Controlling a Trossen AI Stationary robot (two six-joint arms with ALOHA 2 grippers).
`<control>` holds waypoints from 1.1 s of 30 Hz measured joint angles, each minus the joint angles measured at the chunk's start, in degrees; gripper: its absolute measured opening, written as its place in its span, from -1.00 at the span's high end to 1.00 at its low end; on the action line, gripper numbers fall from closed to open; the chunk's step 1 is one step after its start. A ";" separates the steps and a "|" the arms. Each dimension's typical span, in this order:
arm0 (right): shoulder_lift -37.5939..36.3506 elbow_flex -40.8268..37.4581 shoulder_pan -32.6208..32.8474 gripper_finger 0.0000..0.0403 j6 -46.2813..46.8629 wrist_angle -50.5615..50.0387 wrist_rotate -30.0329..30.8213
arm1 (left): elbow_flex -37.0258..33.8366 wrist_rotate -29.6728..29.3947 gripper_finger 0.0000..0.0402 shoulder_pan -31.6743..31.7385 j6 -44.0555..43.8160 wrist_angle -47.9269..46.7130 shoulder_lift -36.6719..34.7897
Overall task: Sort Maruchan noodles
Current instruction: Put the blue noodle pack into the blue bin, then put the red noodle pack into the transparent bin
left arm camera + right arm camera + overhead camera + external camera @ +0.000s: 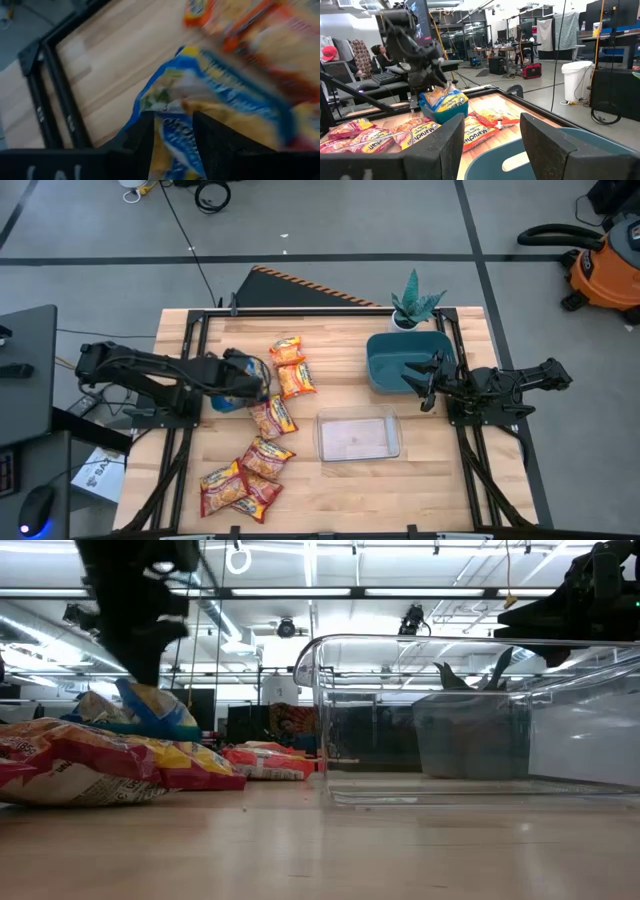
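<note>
Blue packet in hand, sorting only just under way

On the table (420, 480), the teal bin (385, 360) and clear tray (357, 435) look empty; red and orange noodle packets (262, 457) lie scattered left of them. The left gripper (252, 383) pinches a blue-trimmed packet (200, 95), seemingly lifted. The right gripper (428, 380) hovers over the bin, fingers apart. Next, probably: carry the packet across to a container.

Robotics lab: wooden table (420, 480) sitting on taped concrete floor, shop vacuum (605, 265) standing nearby, monitors (420, 22) and desks filling the background.
</note>
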 joint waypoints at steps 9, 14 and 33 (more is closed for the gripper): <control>0.00 0.00 -0.02 0.01 -0.02 0.00 0.00 | 7.39 12.56 0.29 -5.13 2.31 6.10 0.00; 0.00 0.01 -0.01 0.01 -0.02 0.00 0.00 | 7.39 14.30 0.29 -12.53 1.28 11.62 0.78; -0.01 0.00 -0.01 0.01 0.00 0.41 0.02 | 7.37 -12.23 0.29 -20.62 -2.76 12.73 5.54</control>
